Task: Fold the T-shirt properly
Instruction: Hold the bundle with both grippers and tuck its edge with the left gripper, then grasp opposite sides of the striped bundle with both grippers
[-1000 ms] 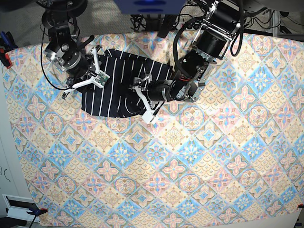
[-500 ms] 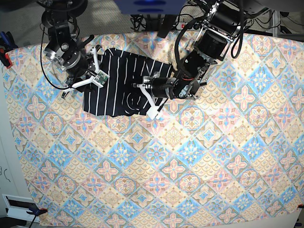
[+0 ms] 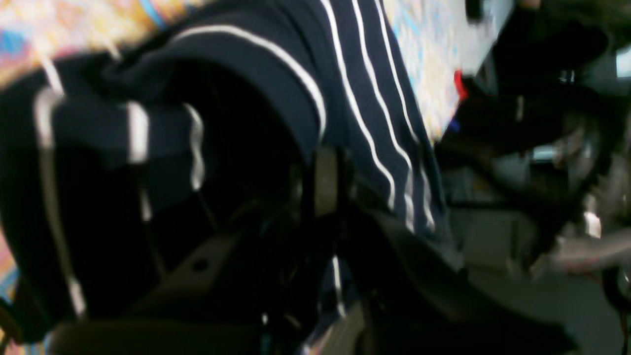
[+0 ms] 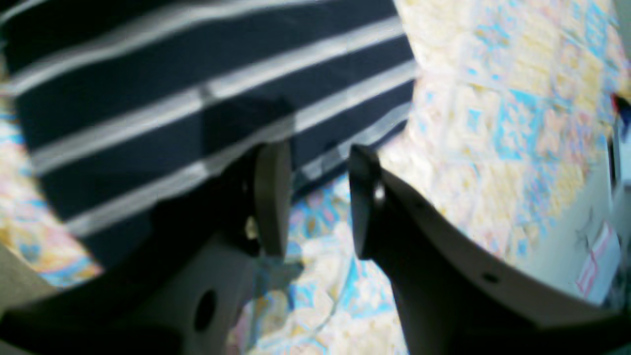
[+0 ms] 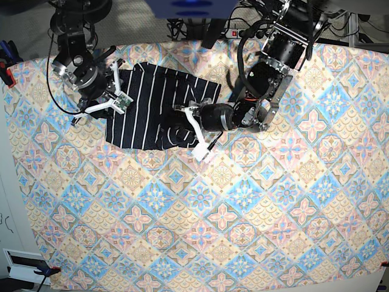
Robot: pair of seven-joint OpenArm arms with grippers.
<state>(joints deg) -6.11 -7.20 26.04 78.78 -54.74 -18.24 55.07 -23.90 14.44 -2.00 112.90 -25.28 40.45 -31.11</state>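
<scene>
The T-shirt [image 5: 152,103], dark with thin white stripes, lies crumpled at the back left of the tablecloth [image 5: 243,213]. My left gripper [image 5: 191,126] is at its lower right edge, shut on a bunched fold of the T-shirt. In the left wrist view that striped cloth [image 3: 355,98] drapes over and around the closed fingers [image 3: 325,182]. My right gripper [image 5: 112,91] hovers at the shirt's left edge, open. In the right wrist view its two fingers [image 4: 271,197] stand apart over the shirt's corner [image 4: 197,98] with nothing between them.
The floral tablecloth covers the whole table. Red clamps [image 5: 6,74] pin its left edge, with another at the front left corner [image 5: 53,269]. Cables and arm bases [image 5: 200,24] crowd the back edge.
My left gripper has closed on the shirt's lower right edge and shifted slightly right. The right gripper has drifted a little left, still open.
</scene>
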